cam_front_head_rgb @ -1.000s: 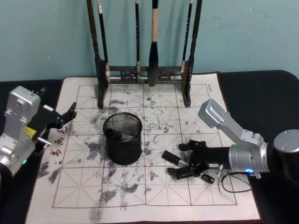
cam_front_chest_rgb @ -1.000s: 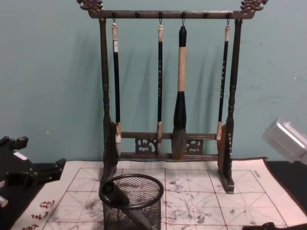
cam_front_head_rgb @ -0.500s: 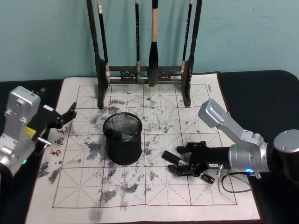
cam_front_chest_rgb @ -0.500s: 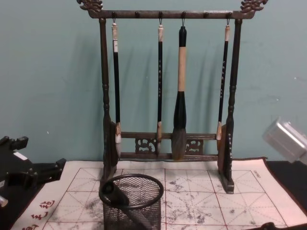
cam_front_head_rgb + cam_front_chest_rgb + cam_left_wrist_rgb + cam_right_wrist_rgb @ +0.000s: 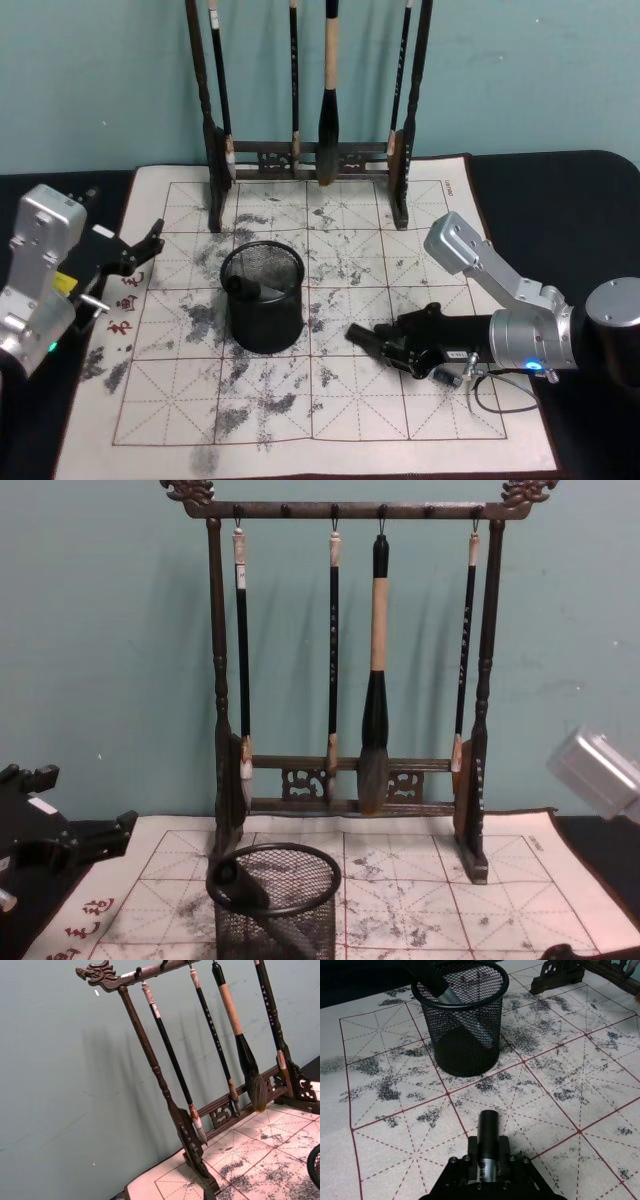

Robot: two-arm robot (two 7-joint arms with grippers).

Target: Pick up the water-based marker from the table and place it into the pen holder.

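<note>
A tall dark wooden rack (image 5: 218, 680) stands before a teal wall (image 5: 100, 630). Carved dragon heads (image 5: 95, 972) end its top bar. Four brushes hang from that bar, tips down. The leftmost brush (image 5: 242, 630) and the second brush (image 5: 333, 630) are thin and black. The third brush (image 5: 377, 680) is thick, tan-shafted and dark-tipped. The fourth brush (image 5: 465, 630) hangs just beside the rack's right post. A fretwork rail (image 5: 300, 780) joins the posts low down.
</note>
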